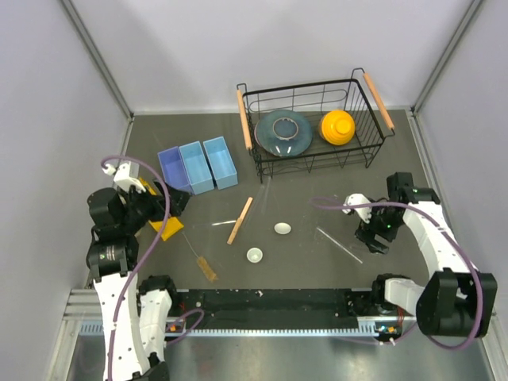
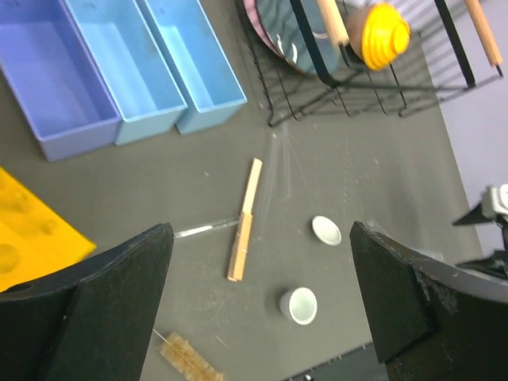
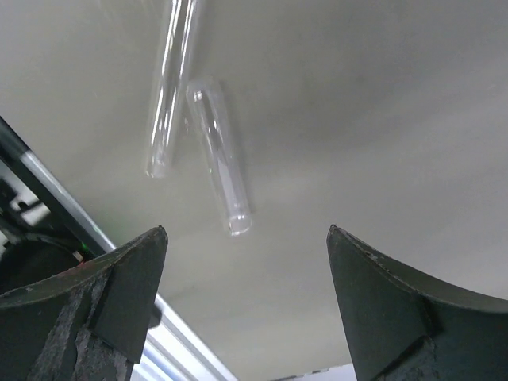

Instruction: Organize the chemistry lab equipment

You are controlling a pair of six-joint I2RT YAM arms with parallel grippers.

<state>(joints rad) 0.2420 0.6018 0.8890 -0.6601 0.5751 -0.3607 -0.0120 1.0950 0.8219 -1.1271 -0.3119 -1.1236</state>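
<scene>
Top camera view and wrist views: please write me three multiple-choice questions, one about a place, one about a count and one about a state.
1. Where is the yellow bowl?
A) inside the black wire basket
B) outside it, on its left
C) outside it, on its right

2. How many blue bins are there?
A) two
B) three
C) four

3. What state is the right hand in?
A) open above two glass tubes
B) shut on one of them
C) shut on nothing

Answers:
1 A, it sits beside the blue-grey plate in the basket.
2 B, three stand side by side.
3 A, its fingers are wide apart and the tubes lie below.
</scene>
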